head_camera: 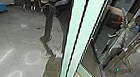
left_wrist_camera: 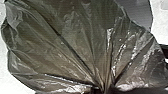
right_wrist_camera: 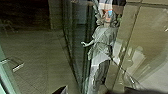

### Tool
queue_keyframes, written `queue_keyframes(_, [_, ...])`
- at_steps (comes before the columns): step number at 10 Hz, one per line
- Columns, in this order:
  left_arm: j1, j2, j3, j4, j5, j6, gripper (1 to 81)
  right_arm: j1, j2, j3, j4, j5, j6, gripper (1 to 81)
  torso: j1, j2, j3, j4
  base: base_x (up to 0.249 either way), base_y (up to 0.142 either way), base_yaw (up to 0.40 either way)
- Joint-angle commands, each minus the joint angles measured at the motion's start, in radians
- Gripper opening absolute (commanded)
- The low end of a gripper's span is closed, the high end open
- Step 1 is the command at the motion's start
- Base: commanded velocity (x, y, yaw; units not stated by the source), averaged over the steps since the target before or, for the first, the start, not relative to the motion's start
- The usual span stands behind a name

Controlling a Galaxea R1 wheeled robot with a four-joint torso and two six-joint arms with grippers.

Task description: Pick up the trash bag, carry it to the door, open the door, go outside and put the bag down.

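The left gripper (left_wrist_camera: 103,89) is closed on the gathered neck of a dark, translucent plastic trash bag (left_wrist_camera: 75,45); the right gripper's state I cannot tell. Beyond, past a pale-green upright frame (head_camera: 74,39), a person (head_camera: 121,38) shows in glass

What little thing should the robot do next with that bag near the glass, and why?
Perhaps a slow, small turn of the base, with the trash bag held steady: the pale upright frame cuts through the middle of the head view, and the bag fans out wide from its gathered folds, so it might brush something.
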Motion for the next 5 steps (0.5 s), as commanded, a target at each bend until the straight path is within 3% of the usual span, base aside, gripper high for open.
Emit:
queue_keyframes(1, [-0.028, 0.007, 0.005, -0.010, 0.086, 0.001, 1.0, 0.155, -0.012, -0.037, -0.049, 0.027, -0.012, 81.1, 0.000, 0.000, 0.000, 0.000, 0.000, 0.000, 0.000])
queue_keyframes(4, [-0.028, 0.011, 0.005, -0.017, 0.086, -0.001, 1.0, 0.149, 0.048, -0.079, -0.131, 0.033, -0.012, 81.1, 0.000, 0.000, 0.000, 0.000, 0.000, 0.000, 0.000])
queue_keyframes(5, [-0.028, 0.011, 0.005, -0.017, 0.086, -0.001, 1.0, 0.146, 0.060, -0.102, -0.154, 0.064, -0.012, 81.1, 0.000, 0.000, 0.000, 0.000, 0.000, 0.000, 0.000])
